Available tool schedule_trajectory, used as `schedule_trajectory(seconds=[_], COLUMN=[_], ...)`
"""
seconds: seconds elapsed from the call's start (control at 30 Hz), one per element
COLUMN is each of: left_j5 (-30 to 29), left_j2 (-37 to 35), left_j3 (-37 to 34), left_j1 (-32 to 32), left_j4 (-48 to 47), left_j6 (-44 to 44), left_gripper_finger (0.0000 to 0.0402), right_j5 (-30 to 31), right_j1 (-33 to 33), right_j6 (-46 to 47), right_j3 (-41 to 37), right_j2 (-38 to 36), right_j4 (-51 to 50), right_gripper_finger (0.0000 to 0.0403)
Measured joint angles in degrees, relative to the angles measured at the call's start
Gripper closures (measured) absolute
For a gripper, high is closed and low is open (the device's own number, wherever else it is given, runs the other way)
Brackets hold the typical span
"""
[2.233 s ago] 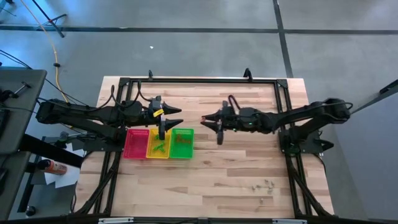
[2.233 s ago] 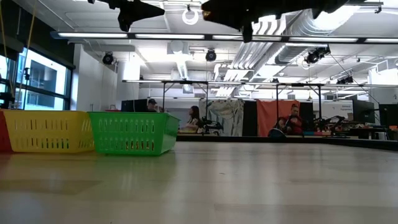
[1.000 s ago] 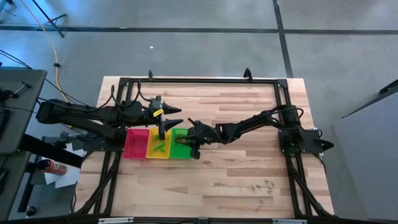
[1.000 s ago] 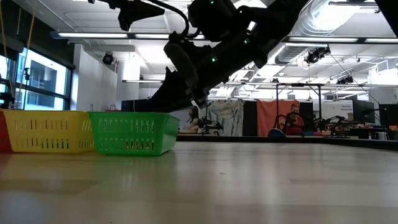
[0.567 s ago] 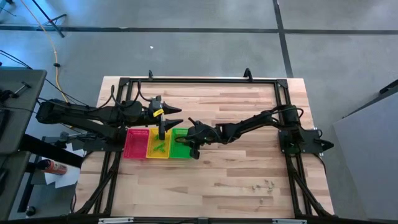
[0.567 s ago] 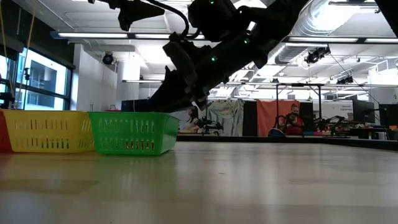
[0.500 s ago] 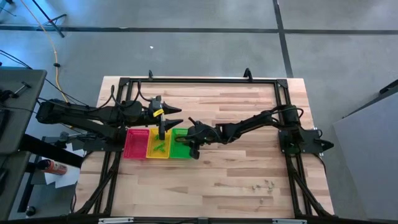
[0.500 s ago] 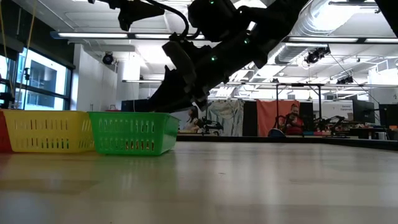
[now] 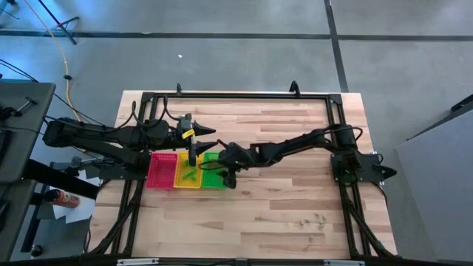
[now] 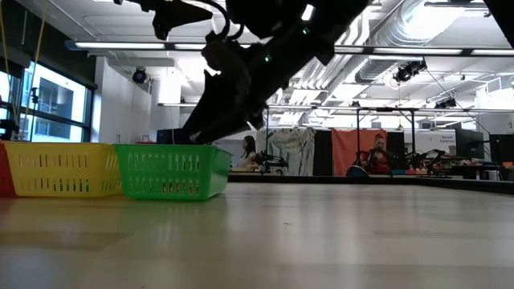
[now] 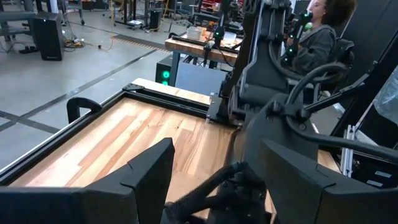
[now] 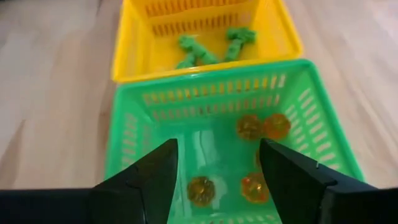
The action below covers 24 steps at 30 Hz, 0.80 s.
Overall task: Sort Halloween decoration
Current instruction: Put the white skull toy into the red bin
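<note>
The right gripper (image 12: 217, 186) hovers with fingers wide and empty over the green tray (image 12: 130, 155) holding orange trinkets (image 12: 262, 126), mid-left on the wooden desk (image 9: 281, 214), people seated beyond.

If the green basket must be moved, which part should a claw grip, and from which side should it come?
Best grip the top rim of a wall on the green basket, coming from above, one finger inside and one outside. It stands upright and open. Its right wall looks best: it faces bare table, while the left wall appears to touch the yellow basket. The right claw hangs open over it.
</note>
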Motion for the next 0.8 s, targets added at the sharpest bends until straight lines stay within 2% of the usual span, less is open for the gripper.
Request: schedule_trajectory(seconds=[0.23,0.4,0.57,0.8], left_j5=[0.0,0.0,-0.7,-3.0], left_j2=[0.0,0.0,0.0,0.0], left_j3=[0.0,0.0,0.0,0.0], left_j1=[0.0,0.0,0.0,0.0], left_j4=[0.0,0.0,0.0,0.0], left_j6=[0.0,0.0,0.0,0.1], left_gripper_finger=[0.0177,0.0177,0.0177,0.0177], right_j5=[-7.6,-8.0,-7.4,-0.7], right_j1=[-0.5,-0.5,-1.1,-0.9], right_j6=[-7.1,-11.5,-10.7,-0.5], right_j3=[6.4,5.4,-1.2,-19.1], right_j2=[-0.8,-4.6,-11.9,-29.0], right_j4=[-16.0,-24.0,-24.4,-17.6], right_gripper_finger=[0.0181,0.0181,0.0181,0.0181])
